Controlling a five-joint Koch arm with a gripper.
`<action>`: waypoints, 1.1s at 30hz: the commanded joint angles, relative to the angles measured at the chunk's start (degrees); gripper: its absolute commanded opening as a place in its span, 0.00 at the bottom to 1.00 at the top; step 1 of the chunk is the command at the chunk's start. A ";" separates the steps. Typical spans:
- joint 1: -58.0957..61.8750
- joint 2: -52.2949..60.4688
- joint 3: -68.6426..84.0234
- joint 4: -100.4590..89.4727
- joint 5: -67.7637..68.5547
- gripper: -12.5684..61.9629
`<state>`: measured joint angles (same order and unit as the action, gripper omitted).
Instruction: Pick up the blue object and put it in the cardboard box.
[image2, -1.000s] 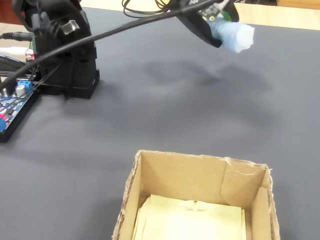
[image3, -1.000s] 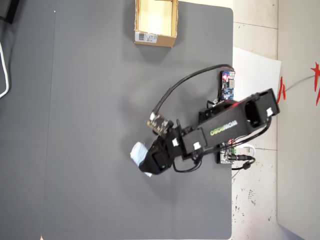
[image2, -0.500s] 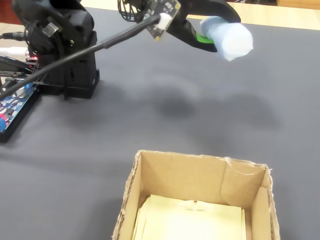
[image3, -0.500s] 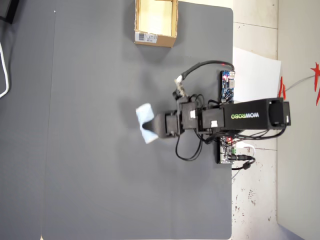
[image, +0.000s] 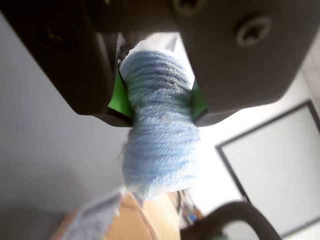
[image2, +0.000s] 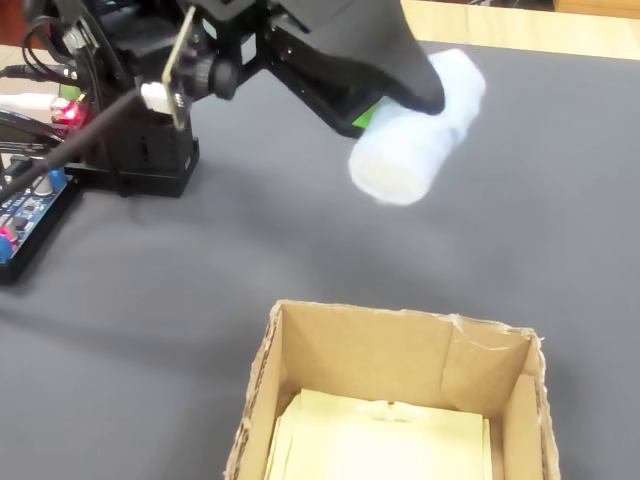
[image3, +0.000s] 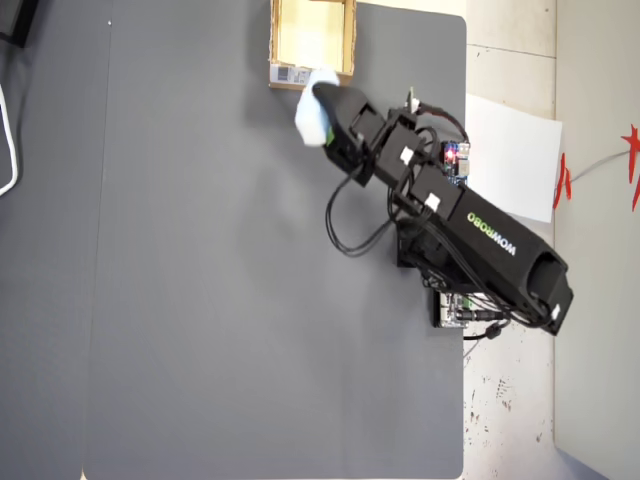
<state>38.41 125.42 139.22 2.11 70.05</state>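
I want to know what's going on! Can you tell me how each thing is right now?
blue object: squeezed in the gripper, up in the air, not in the box yet.
gripper: shut on the blue object.
cardboard box: open on top, standing on the mat.

The black hobby arm (image3: 440, 205) is raised up and folded back over its base in the overhead view. Its black gripper (image: 159, 102) is clamped on the pale light-blue yarn-wound block (image: 159, 135), green-padded jaws pressing either side (the wrist view shows the squeeze plainly). In the fixed view the gripper (image2: 405, 105) holds the block aloft.
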 joint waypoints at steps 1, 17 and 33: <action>1.05 -0.70 -6.24 -0.79 -0.26 0.24; 16.61 -28.39 -23.99 1.85 3.96 0.37; 15.91 -26.10 -21.36 3.34 5.71 0.59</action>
<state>54.49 96.33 119.71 6.77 74.00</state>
